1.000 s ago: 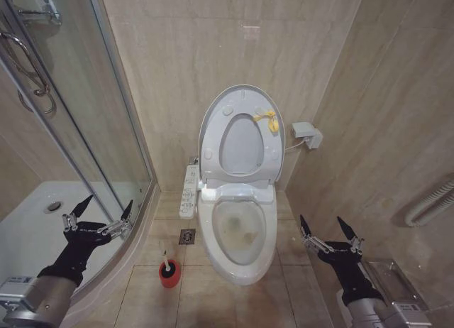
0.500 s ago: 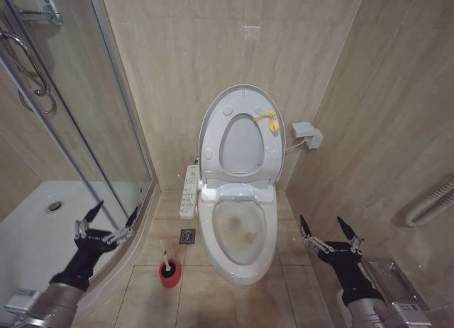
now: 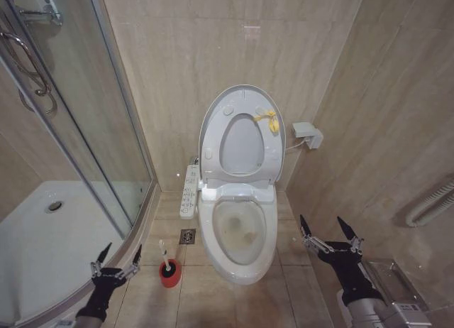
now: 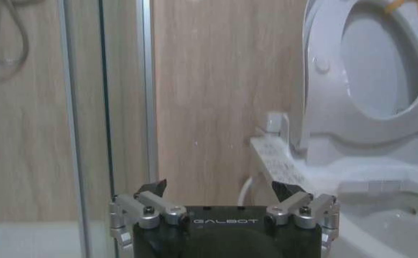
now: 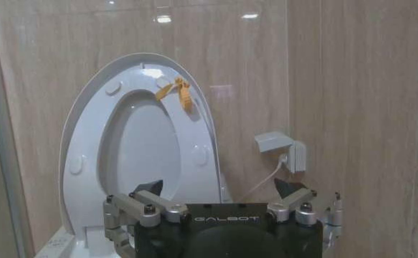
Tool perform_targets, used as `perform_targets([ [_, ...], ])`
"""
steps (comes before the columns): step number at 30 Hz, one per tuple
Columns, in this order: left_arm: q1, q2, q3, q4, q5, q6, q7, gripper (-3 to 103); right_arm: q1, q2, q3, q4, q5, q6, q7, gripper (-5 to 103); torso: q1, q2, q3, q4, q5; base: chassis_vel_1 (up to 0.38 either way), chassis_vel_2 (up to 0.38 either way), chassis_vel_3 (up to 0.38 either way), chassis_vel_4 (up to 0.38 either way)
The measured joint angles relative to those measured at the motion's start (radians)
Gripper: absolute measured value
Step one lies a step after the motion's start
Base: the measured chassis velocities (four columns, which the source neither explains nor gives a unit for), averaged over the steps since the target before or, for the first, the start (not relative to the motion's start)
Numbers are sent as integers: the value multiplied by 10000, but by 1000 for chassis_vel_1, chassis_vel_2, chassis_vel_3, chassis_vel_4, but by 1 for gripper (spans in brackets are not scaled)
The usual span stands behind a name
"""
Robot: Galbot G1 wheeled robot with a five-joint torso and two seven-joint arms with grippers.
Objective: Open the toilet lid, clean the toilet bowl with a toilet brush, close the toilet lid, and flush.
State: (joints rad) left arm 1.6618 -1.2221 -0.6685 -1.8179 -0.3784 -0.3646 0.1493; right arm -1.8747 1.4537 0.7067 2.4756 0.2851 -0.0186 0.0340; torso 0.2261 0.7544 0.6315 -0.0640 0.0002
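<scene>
The toilet lid (image 3: 241, 94) stands raised against the back wall with the seat ring up against it and a yellow loop tag (image 3: 267, 118) near its top. Below, the toilet bowl (image 3: 237, 232) lies open, brownish stains inside. The toilet brush (image 3: 164, 254) stands in a small red holder (image 3: 169, 274) on the floor left of the bowl. My left gripper (image 3: 117, 260) hangs open low down, just left of the brush and apart from it. My right gripper (image 3: 331, 232) is open, right of the bowl. The lid (image 5: 86, 134) and the tag (image 5: 180, 88) also show beyond the right gripper (image 5: 219, 187). The left gripper (image 4: 219, 189) faces the wall beside the raised lid (image 4: 324, 80).
A glass shower door (image 3: 106, 129) and white shower tray (image 3: 35, 236) close off the left. A control panel (image 3: 190, 189) sticks out at the toilet's left side, with a floor drain (image 3: 186, 236) below. On the right wall are a white box (image 3: 308, 135) and a hose (image 3: 433, 200).
My left arm has dropped and drawn back from in front of the shower tray to a spot low beside the brush holder. The right arm has not moved.
</scene>
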Motion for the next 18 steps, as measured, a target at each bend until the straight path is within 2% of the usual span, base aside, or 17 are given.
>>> perform_targets([
  [4, -1004, -101, 507, 1605, -148, -573, 526, 100, 0, 0, 0, 0, 0, 0, -2, 100, 0, 0, 1, 2, -1, 0, 0, 0, 0],
  [6, -1234, -120, 589, 1899, -160, -695, 624, 99, -1, 1, 0, 0, 0, 0, -2, 100, 0, 0, 0, 1, -3, 0, 0, 0, 0],
  [8, -1865, -166, 856, 2691, -258, -991, 878, 99, 0, 0, -1, 0, 0, 0, -3, 100, 0, 0, 0, -2, -2, 0, 0, 0, 0],
  [11, -2612, -233, 1240, 3824, -290, -1235, 1098, 99, 0, 0, 0, 0, 0, 0, -3, 100, 1, 0, 1, -1, 0, 0, 0, 0, 0],
  [16, -3279, -479, 1747, 4932, -722, -1417, 1422, 97, -1, 1, -1, 0, 0, 0, -3, 100, 1, 0, 1, 2, -1, 0, 0, 0, 0],
  [18, -3592, -678, 1806, 5365, -524, -1577, 1594, 97, 0, 1, 0, 1, 0, 0, -3, 100, 1, 0, 0, -2, -2, 0, 0, 0, 0],
])
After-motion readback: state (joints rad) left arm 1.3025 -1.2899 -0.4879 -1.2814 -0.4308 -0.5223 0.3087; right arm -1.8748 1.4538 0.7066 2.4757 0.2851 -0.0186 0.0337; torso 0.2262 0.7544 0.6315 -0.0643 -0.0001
